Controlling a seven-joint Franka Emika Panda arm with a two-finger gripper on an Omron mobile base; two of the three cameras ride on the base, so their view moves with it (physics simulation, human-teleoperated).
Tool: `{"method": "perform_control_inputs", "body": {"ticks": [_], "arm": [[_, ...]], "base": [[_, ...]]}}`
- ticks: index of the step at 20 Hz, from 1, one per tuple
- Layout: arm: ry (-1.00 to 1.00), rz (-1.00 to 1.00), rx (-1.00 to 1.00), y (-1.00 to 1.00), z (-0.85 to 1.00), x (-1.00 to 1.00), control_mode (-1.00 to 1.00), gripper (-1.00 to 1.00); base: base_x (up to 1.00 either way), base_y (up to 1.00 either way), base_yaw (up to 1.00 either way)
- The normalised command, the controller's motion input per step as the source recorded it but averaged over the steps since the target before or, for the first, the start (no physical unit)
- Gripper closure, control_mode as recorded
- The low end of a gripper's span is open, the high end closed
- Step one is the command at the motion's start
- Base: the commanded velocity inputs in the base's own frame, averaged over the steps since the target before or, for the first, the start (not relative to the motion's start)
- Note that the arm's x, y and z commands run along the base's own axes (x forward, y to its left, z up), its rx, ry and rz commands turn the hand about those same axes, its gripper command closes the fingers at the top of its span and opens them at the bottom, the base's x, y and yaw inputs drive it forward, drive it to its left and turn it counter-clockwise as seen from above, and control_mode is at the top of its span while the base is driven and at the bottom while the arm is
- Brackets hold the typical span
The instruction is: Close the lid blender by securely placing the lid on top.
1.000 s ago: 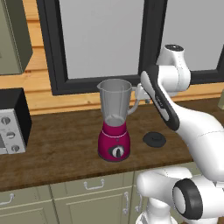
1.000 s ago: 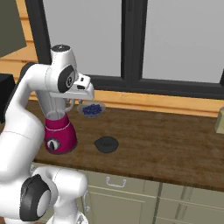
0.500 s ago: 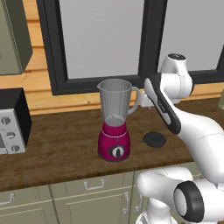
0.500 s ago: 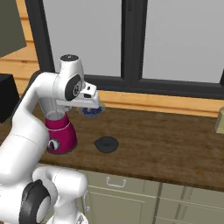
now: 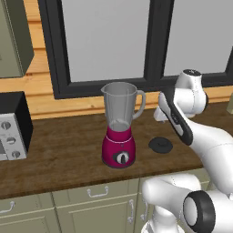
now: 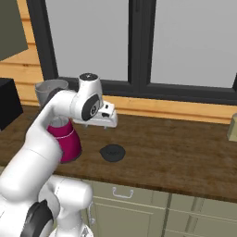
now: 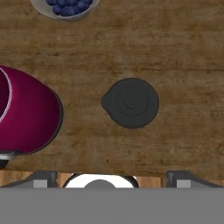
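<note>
The blender point(image 5: 119, 134) stands on the wooden counter, a clear grey jar on a magenta base, its mouth uncovered. The black round lid point(image 5: 160, 145) lies flat on the counter to its right, a short gap away. My gripper point(image 6: 108, 124) hangs above the counter, over the lid and apart from it. In the hand view the lid point(image 7: 130, 103) lies near the centre with its raised knob up, the blender's magenta base point(image 7: 27, 114) is at the left, and the fingertips point(image 7: 44, 176) stand wide apart with nothing between them. The gripper point(image 7: 112, 177) is open.
A bowl of blueberries point(image 7: 65, 6) sits on the counter behind the lid, close to the window wall. A black-and-grey microwave point(image 5: 12, 126) stands at the far left. A tan box point(image 6: 233, 126) is at the counter's right end. Drawers run below the front edge.
The gripper is still open. The hand has swung from beside the blender jar to the right and down, and now hangs over the lid. Blender and lid have not moved.
</note>
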Motion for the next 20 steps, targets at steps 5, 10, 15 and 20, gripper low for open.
{"method": "perform_control_inputs", "body": {"ticks": [5,10,15,20], "arm": [[0.01,0.0,0.0,-0.32,-0.59,0.0,-1.0,-1.0],[0.02,0.0,0.0,-0.08,-0.57,0.04,-1.0,-1.0],[0.08,0.0,0.0,0.0,-0.43,0.15,-1.0,-1.0],[0.05,0.0,0.0,0.0,-0.31,0.24,-1.0,-1.0]], "base": [[0.0,0.0,0.0],[0.0,0.0,0.0],[0.0,0.0,0.0],[0.0,0.0,0.0]]}}
